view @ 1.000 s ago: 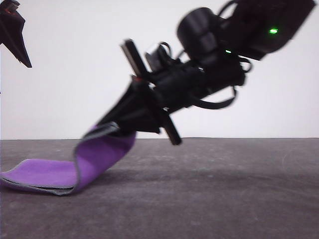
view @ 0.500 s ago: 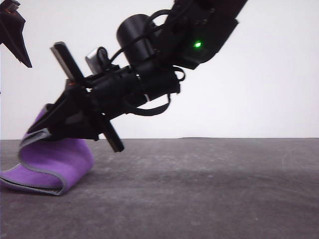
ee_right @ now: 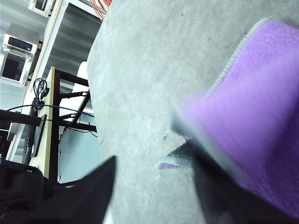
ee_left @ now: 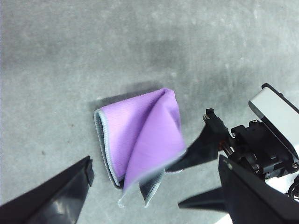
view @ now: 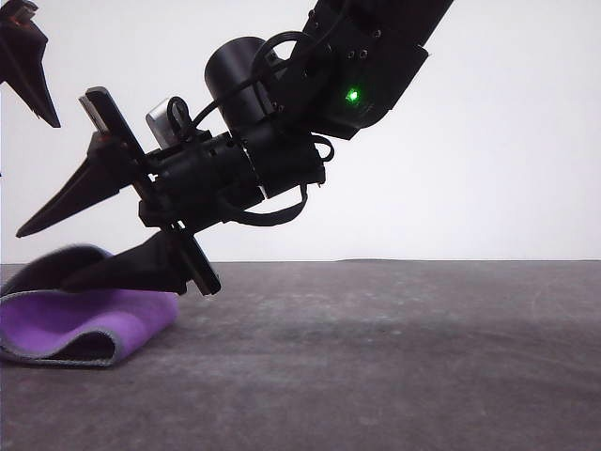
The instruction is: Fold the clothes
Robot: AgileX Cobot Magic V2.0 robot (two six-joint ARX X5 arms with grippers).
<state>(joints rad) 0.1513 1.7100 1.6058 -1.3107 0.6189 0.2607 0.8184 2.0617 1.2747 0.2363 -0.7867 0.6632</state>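
A: Cloth [view: 89, 319] first. Where is it?

B: Far left of the grey bench [view: 394, 357], lying folded over itself. Purple fleecy face outward in the fold and on the top flap, pale stitched edge running round the rim. Soft, rounded fold on its right side.

A: Left wrist view?

B: Same cloth [ee_left: 140, 135] from above: roughly a folded rectangle, purple on top, grey layers peeking at one corner. The top flap looks blurred at its lower edge. Bench surface is matte, speckled grey.

A: Right end effector?

B: Right end effector [view: 52, 254] is released, the two black pointed fingers spread wide apart. The lower finger [view: 122, 271] rests against the cloth's top flap, the upper one is up in the air, clear of it. Can't tell whether the lower tip presses in or just touches.

A: Left one?

B: Left end effector [ee_left: 154, 205] hangs above the cloth, fingers wide apart, holding nothing. In the front view just a black pointed bit shows at the upper left corner, cut off by the frame.

A: Right wrist view?

B: Cloth [ee_right: 261, 102] fills the near side, heavily blurred; stitched edge readable only at the top.

A: Change from earlier?

B: Half a second ago the right fingers were clamped on the raised cloth edge; now they're parted and the flap is falling, still arched above the lower layer.
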